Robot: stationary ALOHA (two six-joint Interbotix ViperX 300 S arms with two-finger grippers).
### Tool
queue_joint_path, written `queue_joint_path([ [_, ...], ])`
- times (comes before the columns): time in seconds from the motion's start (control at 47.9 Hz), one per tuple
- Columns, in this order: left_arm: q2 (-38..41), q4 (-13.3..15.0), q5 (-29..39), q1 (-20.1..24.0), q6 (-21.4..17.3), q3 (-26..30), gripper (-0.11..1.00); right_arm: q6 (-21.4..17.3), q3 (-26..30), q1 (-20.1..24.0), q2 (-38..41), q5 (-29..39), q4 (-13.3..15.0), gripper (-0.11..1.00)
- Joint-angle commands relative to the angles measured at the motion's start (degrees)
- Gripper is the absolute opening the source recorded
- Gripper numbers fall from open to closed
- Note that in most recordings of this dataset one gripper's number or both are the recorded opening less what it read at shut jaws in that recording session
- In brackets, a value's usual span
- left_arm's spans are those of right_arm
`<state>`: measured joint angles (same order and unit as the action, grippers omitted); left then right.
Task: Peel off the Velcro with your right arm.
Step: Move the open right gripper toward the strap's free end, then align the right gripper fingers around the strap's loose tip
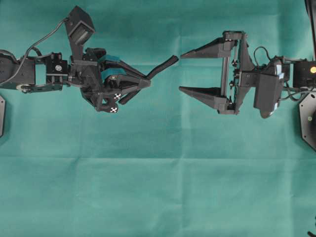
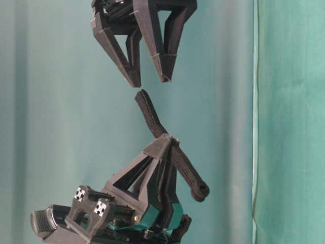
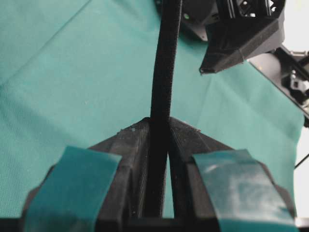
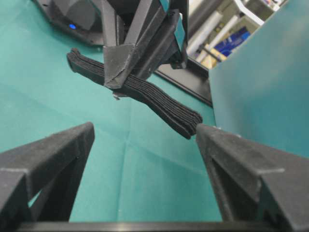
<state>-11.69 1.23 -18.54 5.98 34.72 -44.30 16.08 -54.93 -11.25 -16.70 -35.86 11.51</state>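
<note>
The Velcro (image 1: 163, 66) is a narrow black strip held in the air by my left gripper (image 1: 146, 83), which is shut on its middle. Its free end points at my right gripper (image 1: 180, 72) and stops just short of the upper fingertip (image 1: 183, 55). My right gripper is wide open and empty, with plain black wedge fingers. In the table-level view the strip (image 2: 152, 119) rises from the left jaws towards the right fingertips (image 2: 134, 81), with its rounded end (image 2: 200, 191) hanging behind. In the right wrist view the strip (image 4: 159, 101) ends close to one finger (image 4: 227, 145).
A teal cloth (image 1: 158, 187) covers the whole table. The left arm's wrist and camera (image 1: 81, 24) sit at the left, the right arm's wrist (image 1: 269, 86) at the right. A dark base plate (image 1: 308, 118) shows at the right edge.
</note>
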Motion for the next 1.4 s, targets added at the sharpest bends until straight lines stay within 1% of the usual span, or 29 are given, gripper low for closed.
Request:
queue_joint_path([
  [0.0, -1.41, 0.09, -0.53, 0.0, 0.0, 0.53, 0.09, 0.09, 1.32, -0.53, -0.35, -0.88, -0.09, 0.47],
  [0.063, -1.41, 0.09, -0.53, 0.0, 0.0, 0.53, 0.09, 0.09, 1.32, -0.62, -0.35, -0.97, -0.09, 0.33],
  [0.125, -1.41, 0.09, -0.53, 0.0, 0.0, 0.53, 0.09, 0.09, 1.32, -0.7, -0.35, -1.14, -0.09, 0.21],
  [0.167, -1.41, 0.09, -0.53, 0.0, 0.0, 0.53, 0.09, 0.09, 1.32, -0.7, -0.35, -1.14, -0.09, 0.16],
  [0.209, -1.41, 0.09, -0.53, 0.0, 0.0, 0.53, 0.09, 0.09, 1.32, -0.7, -0.35, -1.23, -0.09, 0.13],
  [0.772, -1.32, 0.09, -0.62, -0.35, 0.0, 0.44, 0.09, 0.09, 1.32, -1.49, -0.26, -1.23, -0.18, 0.13],
  [1.002, -1.32, 0.09, -0.62, -0.35, 0.0, 0.53, 0.09, 0.09, 1.58, -1.67, 0.79, -2.55, -0.09, 0.13],
  [1.378, -1.32, 0.09, -0.62, -0.35, 0.0, 0.35, 0.09, 0.18, 2.02, -1.67, 1.49, -2.55, -0.09, 0.13],
])
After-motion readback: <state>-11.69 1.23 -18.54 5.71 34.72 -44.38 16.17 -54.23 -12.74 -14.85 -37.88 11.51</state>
